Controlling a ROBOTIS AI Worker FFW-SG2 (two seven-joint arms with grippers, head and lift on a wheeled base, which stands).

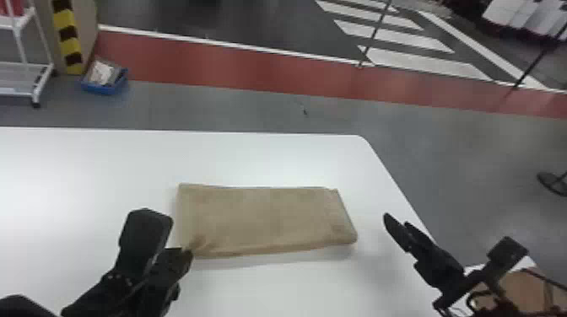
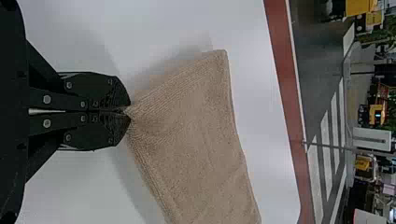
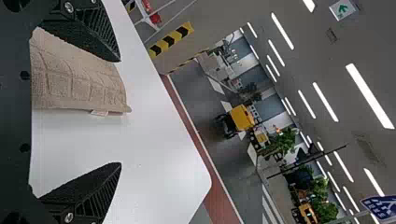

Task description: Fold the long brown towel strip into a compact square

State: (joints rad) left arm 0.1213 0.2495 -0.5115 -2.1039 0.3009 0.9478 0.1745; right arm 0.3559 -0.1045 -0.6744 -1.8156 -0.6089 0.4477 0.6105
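In the head view the brown towel (image 1: 265, 219) lies on the white table as a flat rectangle, longer from left to right. My left gripper (image 1: 187, 253) is at its near left corner, where the cloth is pinched into creases. The left wrist view has the left gripper (image 2: 128, 112) shut on that corner of the towel (image 2: 191, 135). My right gripper (image 1: 394, 225) stands off the towel's right end, apart from it. Seen from the right wrist, the right gripper (image 3: 120, 112) has its fingers wide apart, with the towel (image 3: 77, 77) beyond them and a small tag (image 3: 99, 112) at its edge.
The white table (image 1: 274, 158) has its far right corner rounded, and its right edge runs close by the right gripper. On the floor beyond are a blue bin (image 1: 103, 78) and a white rack (image 1: 25, 76). A brown box (image 1: 523, 291) sits at the lower right.
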